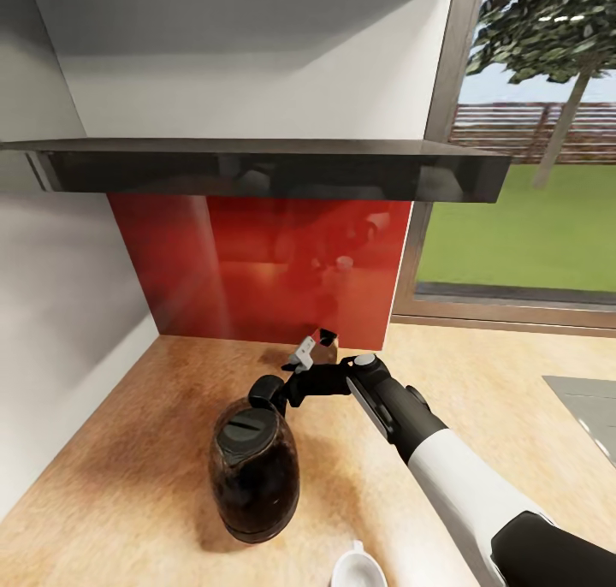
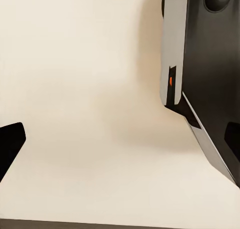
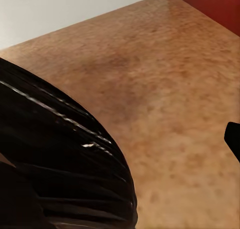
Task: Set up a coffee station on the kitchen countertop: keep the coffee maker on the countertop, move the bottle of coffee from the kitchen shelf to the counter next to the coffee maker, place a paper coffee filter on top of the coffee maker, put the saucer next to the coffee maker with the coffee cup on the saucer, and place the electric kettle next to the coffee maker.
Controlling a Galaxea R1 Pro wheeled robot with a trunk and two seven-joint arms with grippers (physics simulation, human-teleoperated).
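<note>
From the head, the electric kettle stands on the worktop with the right gripper at its handle, grip unclear, a cup cut off below; the left wrist sees blurred pale surface; the right wrist sees kettle glass.

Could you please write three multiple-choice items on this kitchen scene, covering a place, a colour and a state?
1. Where does the electric kettle stand?
A. on the kitchen countertop
B. on the kitchen shelf
C. on the floor

2. What colour is the backsplash panel?
A. white
B. red
C. green

3. How is the kettle's lid?
A. missing
B. lying beside it
C. closed on top

Answers: 1 A, the kettle sits on the beige worktop; 2 B, the glossy panel under the shelf is red; 3 C, the black lid covers the kettle's top.
</note>
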